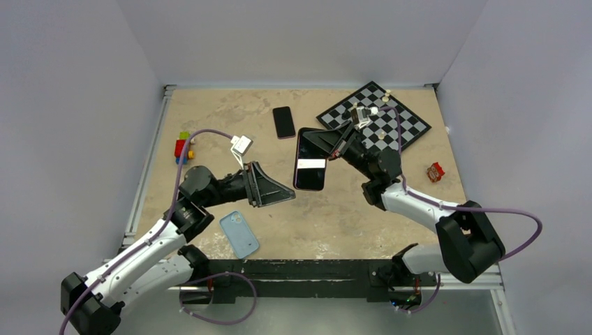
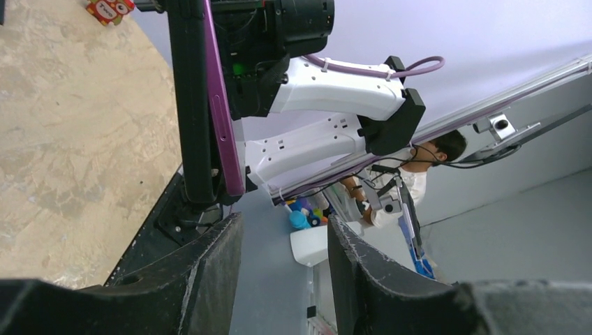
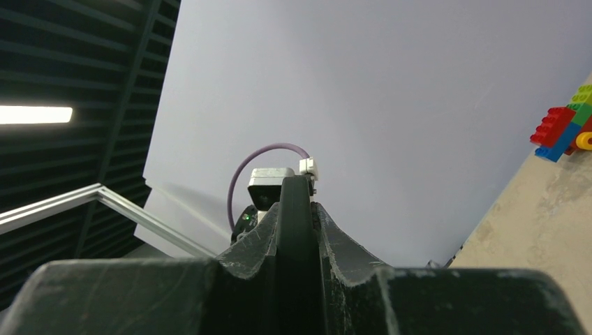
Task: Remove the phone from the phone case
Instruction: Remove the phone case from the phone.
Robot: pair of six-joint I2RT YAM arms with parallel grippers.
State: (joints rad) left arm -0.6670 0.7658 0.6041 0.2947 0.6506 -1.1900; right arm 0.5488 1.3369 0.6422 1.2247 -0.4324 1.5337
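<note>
My right gripper (image 1: 336,148) is shut on the top end of a phone (image 1: 311,160) and holds it above the middle of the table, its dark screen up. In the right wrist view the fingers (image 3: 328,241) clamp its thin dark edge (image 3: 296,209). In the left wrist view the phone shows edge-on, a black layer (image 2: 190,105) beside a purple rim (image 2: 222,105). My left gripper (image 1: 279,185) is open and empty, pointing at the phone from the left, a short gap away. Its jaws (image 2: 283,234) stand apart with nothing between them.
A light blue phone case or phone back (image 1: 239,234) lies near the front edge. A second dark phone (image 1: 283,122) lies at the back. A chessboard (image 1: 408,125) with pieces is back right, a red packet (image 1: 435,172) right, toy bricks (image 1: 183,147) left.
</note>
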